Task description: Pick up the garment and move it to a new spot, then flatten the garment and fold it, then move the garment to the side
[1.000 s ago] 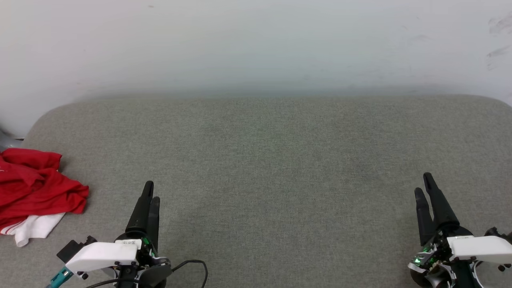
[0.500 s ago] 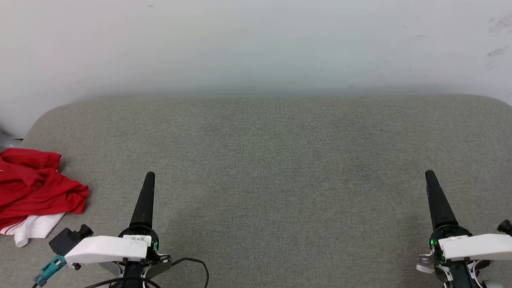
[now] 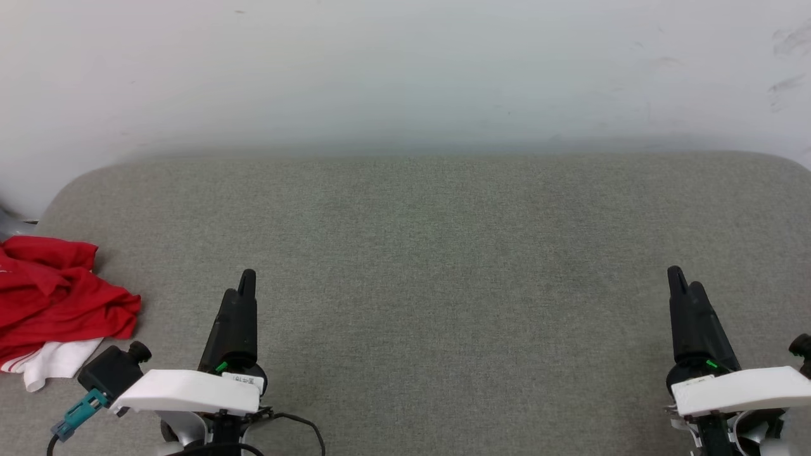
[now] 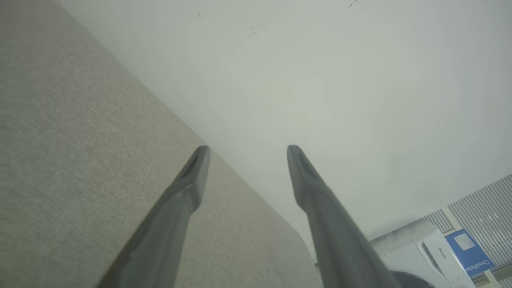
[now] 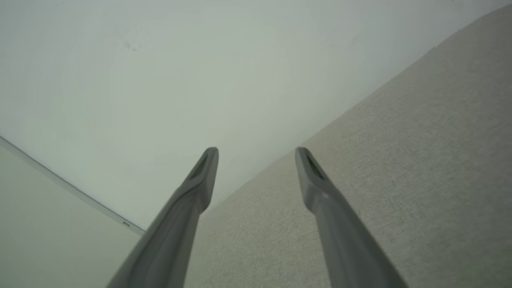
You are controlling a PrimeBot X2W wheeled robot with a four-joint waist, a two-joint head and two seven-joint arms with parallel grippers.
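Note:
The garment (image 3: 60, 301) lies crumpled at the far left edge of the grey padded surface, red with a white sleeve poking out at its near side. My left gripper (image 3: 244, 285) hovers to the right of it, apart from the cloth, fingers pointing at the wall. In the left wrist view the left gripper (image 4: 244, 154) is open with nothing between its fingers. My right gripper (image 3: 683, 282) stands at the lower right, far from the garment. The right wrist view shows the right gripper (image 5: 256, 156) open and empty too.
The grey padded surface (image 3: 431, 253) stretches wide between both arms and ends at a pale wall (image 3: 405, 69). A white appliance with a blue label (image 4: 460, 248) shows past the surface's corner in the left wrist view.
Both wrists have rolled, so the fingers' overlap in the head view has changed. The left gripper has shifted slightly right. The garment has not moved.

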